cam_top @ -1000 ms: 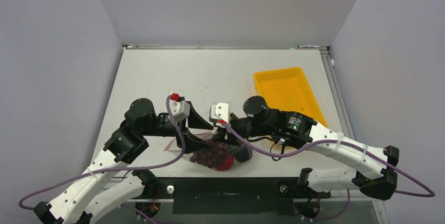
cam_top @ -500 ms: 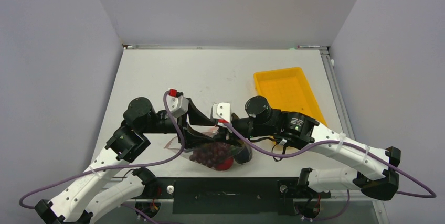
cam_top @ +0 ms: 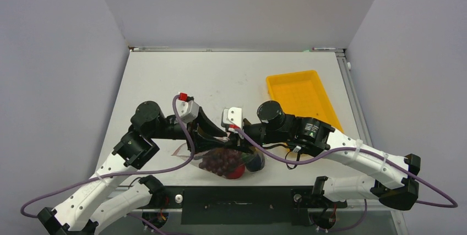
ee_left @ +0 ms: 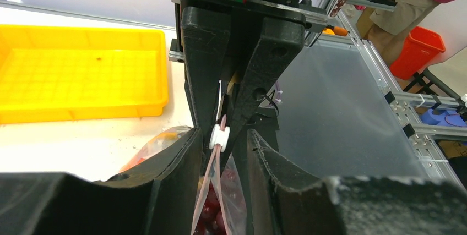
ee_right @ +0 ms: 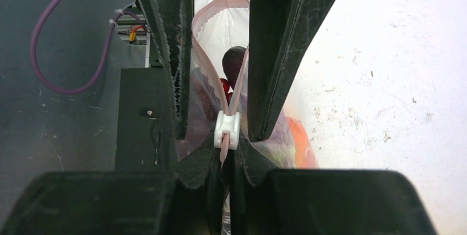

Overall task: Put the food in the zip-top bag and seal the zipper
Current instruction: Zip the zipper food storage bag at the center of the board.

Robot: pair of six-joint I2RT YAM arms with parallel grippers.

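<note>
The zip-top bag (cam_top: 228, 160) hangs at the table's near edge with dark red grapes (cam_top: 220, 162), a red piece (cam_top: 237, 171) and a dark purple piece (cam_top: 254, 160) of the food inside. My right gripper (ee_right: 224, 155) is shut on the pinkish zipper (ee_right: 222, 158) just behind its white slider (ee_right: 227, 130). My left gripper (ee_left: 224, 141) faces it with its jaws apart. Its fingers (ee_left: 165, 191) stand on either side of the zipper (ee_left: 212, 174) below the slider (ee_left: 219, 136), with a gap on each side. The bag's mouth (ee_right: 220, 12) gapes beyond the slider. An orange piece (ee_right: 300, 141) shows through the plastic.
A yellow tray (cam_top: 303, 94) lies on the table at the right rear, behind the right arm. The black mounting bar (cam_top: 237, 196) runs under the bag at the near edge. Off the table to the left wrist's right are a red bin (ee_left: 421, 50) and metal framing.
My left gripper has risen a little and its jaws have narrowed around the bag's mouth. The right gripper and the bag have stayed put.
</note>
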